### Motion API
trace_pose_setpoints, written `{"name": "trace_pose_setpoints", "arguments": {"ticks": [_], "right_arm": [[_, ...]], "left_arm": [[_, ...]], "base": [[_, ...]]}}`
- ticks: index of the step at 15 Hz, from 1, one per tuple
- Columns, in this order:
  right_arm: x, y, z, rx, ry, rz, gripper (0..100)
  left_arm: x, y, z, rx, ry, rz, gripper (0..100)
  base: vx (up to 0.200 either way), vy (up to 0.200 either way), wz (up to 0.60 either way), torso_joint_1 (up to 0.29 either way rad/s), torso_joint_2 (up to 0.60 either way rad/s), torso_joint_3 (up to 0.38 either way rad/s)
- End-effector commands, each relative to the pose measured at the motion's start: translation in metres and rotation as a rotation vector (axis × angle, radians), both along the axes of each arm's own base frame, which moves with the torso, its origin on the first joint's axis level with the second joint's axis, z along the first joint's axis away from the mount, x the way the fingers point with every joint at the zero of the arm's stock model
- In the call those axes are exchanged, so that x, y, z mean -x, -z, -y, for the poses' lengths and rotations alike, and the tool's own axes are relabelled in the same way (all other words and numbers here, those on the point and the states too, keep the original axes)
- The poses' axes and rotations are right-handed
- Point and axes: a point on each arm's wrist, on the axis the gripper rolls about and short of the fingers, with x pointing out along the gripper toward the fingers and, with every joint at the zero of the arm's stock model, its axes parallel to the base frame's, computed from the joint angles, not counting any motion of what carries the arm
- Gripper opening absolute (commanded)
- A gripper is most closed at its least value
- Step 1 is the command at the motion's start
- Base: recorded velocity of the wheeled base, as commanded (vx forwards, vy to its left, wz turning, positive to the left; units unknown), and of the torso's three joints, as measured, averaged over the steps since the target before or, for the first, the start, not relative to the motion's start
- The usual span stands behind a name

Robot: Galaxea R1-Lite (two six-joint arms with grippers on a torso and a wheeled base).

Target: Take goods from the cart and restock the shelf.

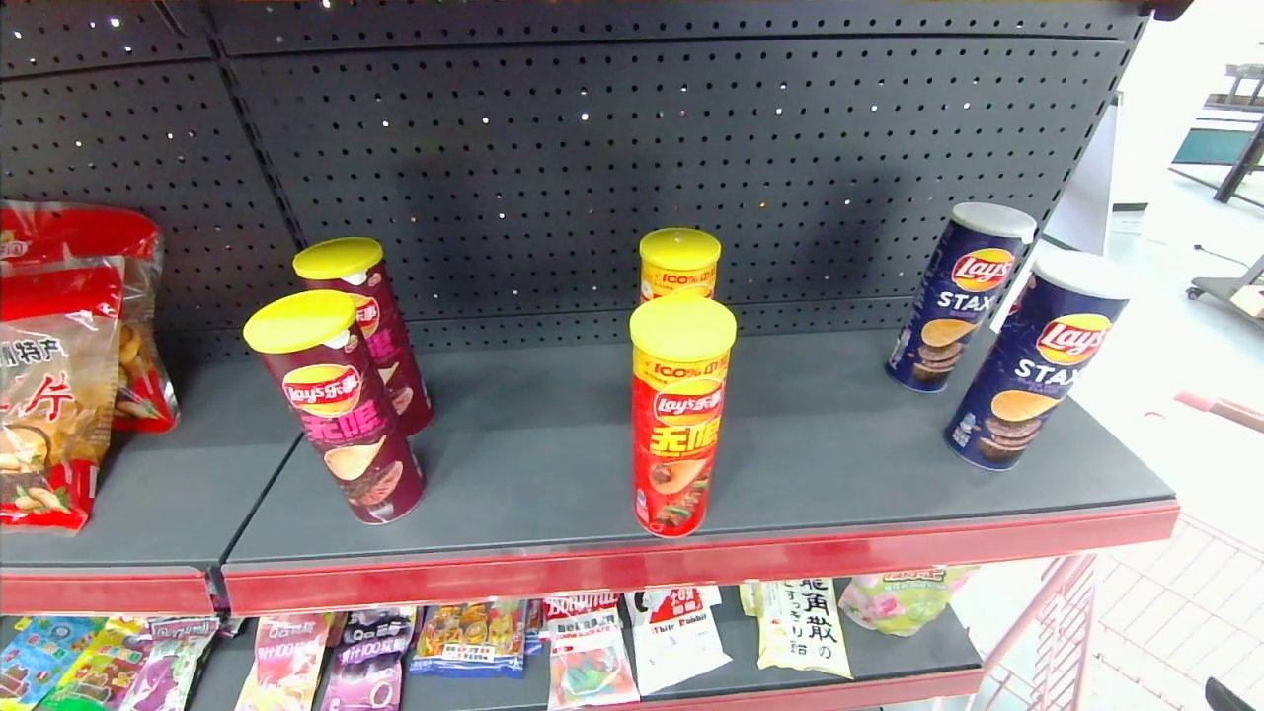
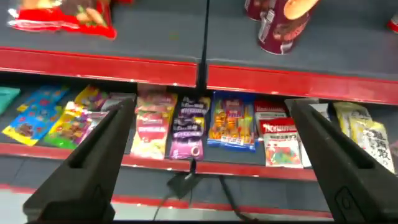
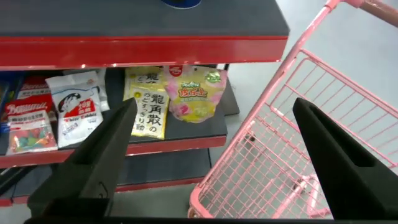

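On the dark grey shelf stand chip cans in pairs: two maroon cans with yellow lids at the left, two red cans in the middle, two navy cans at the right. My left gripper is open and empty, facing the lower shelf's snack packets below the red shelf lip. My right gripper is open and empty, between the lower shelf's end and the pink wire cart.
Red snack bags lie on the neighbouring shelf section at the left. The lower shelf holds several packets. The cart stands to the right of the shelf. Wide gaps lie between the can pairs.
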Motion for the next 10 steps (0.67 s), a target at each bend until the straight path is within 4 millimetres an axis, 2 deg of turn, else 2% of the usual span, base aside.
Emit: {"name": "trace_pose_setpoints", "arguments": {"ticks": [1, 4, 8, 10], "right_arm": [[0.015, 0.025, -0.001, 0.024, -0.036, 0.067, 100], [0.020, 0.025, -0.001, 0.009, -0.050, 0.122, 100], [0.033, 0.028, -0.001, -0.117, -0.044, 0.278, 100], [0.037, 0.030, -0.001, -0.141, -0.024, 0.301, 100]], "left_arm": [[-0.006, 0.018, 0.001, -0.002, 0.009, 0.008, 100], [-0.026, 0.041, 0.005, -0.033, 0.049, 0.156, 100], [-0.026, 0.045, 0.006, -0.049, 0.063, 0.129, 100], [-0.026, 0.045, 0.006, -0.047, 0.062, 0.126, 100]], "base": [[0.000, 0.000, 0.00, 0.000, 0.00, 0.000], [0.000, 0.000, 0.00, 0.000, 0.00, 0.000], [0.000, 0.000, 0.00, 0.000, 0.00, 0.000], [0.000, 0.000, 0.00, 0.000, 0.00, 0.000]]}}
